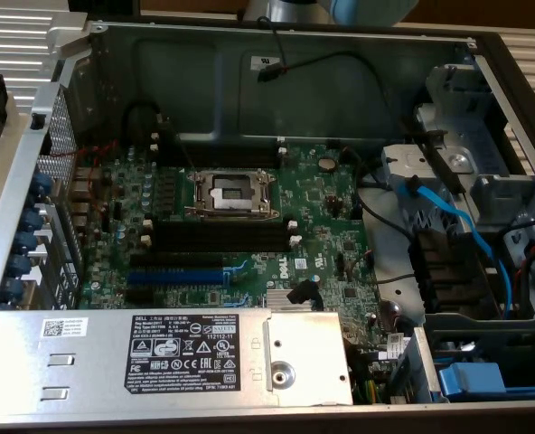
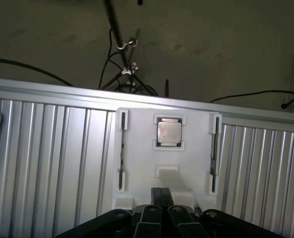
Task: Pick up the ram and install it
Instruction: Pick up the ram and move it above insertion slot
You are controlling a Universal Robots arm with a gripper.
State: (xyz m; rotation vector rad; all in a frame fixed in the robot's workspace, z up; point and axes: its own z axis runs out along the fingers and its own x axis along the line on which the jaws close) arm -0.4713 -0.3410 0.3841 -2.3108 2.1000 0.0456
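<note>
claw (image 2: pixel 162 195): closed, holding nothing, well above white holder (image 2: pixel 186 163)
ram (image 2: pixel 122 148): on edge in the holder, beside CPU (image 2: pixel 168 133); long axis pointing straight away from claw
second stick (image 2: pixel 214 153): parallel, CPU's other side

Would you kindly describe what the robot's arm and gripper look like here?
The gripper is matte black, with two flat fingers on hinged linkages with round pivots. The arm is rounded silver-grey with a pale blue cap.

A lab or workshop bench for computer hardware: an open Dell desktop case (image 1: pixel 204 72) with bare motherboard (image 1: pixel 331 235) lies on a ribbed aluminium table (image 1: pixel 14 36), whose white fixture (image 2: pixel 137 148) holds a processor chip (image 2: pixel 168 132).
</note>
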